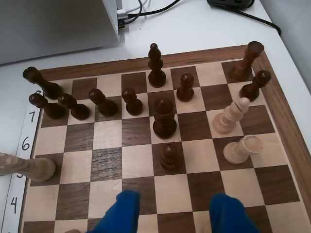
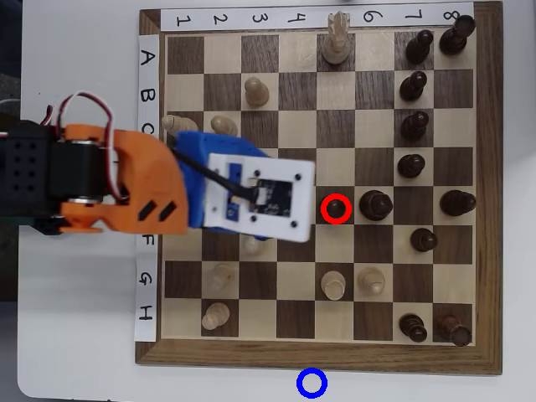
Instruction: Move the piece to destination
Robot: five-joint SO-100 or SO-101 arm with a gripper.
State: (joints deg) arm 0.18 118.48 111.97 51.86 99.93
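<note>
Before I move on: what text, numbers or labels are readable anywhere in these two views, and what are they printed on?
"1 2 3 4", then "6 7 8": white paper strip along the wooden chessboard's top edge, overhead view; the fifth number is hidden by a pale piece.
"A B", a partly covered "C", "F G H": white paper strip down the board's left edge; the rest is under the arm.
"7", "6", "4": handwritten strip, wrist view.
No other text readable.

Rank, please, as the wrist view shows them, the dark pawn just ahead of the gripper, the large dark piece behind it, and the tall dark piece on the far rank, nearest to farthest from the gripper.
From the gripper:
1. Dark pawn, straight ahead, centre.
2. Large dark piece, one square beyond.
3. Tall dark piece, on the far rank.
</note>
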